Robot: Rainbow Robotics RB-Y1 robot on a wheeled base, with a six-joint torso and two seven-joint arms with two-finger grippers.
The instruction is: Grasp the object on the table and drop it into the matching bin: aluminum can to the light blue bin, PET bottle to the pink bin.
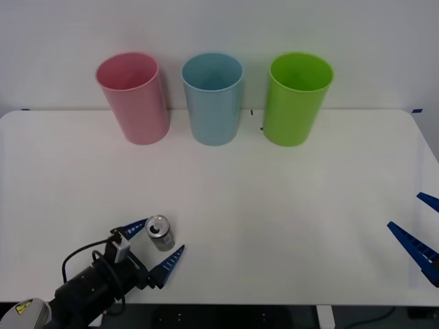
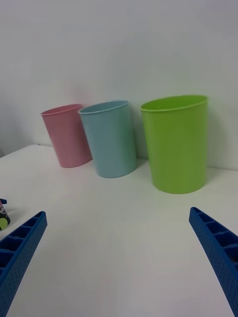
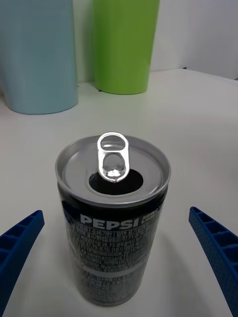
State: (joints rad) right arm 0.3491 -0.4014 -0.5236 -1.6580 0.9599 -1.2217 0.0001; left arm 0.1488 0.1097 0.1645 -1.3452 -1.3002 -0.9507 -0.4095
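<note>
Left gripper (image 1: pixel 152 247) low over the near left part of the table (image 1: pixel 288 205), reaching forward from the near edge, fingers spread wide. Can (image 1: pixel 160 232) stands upright between the fingers, touching neither; tab up, mouth opened. Right gripper (image 1: pixel 420 226) at the right edge of the table, well apart from the can, fingers also apart, holding nothing. Along the far edge, left to right: pink bin (image 1: pixel 134 98), blue bin (image 1: pixel 213 98), green bin (image 1: pixel 296 98), all upright

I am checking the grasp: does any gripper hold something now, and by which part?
Nothing is held. The open left gripper brackets the can without touching it; the right gripper is open.
</note>
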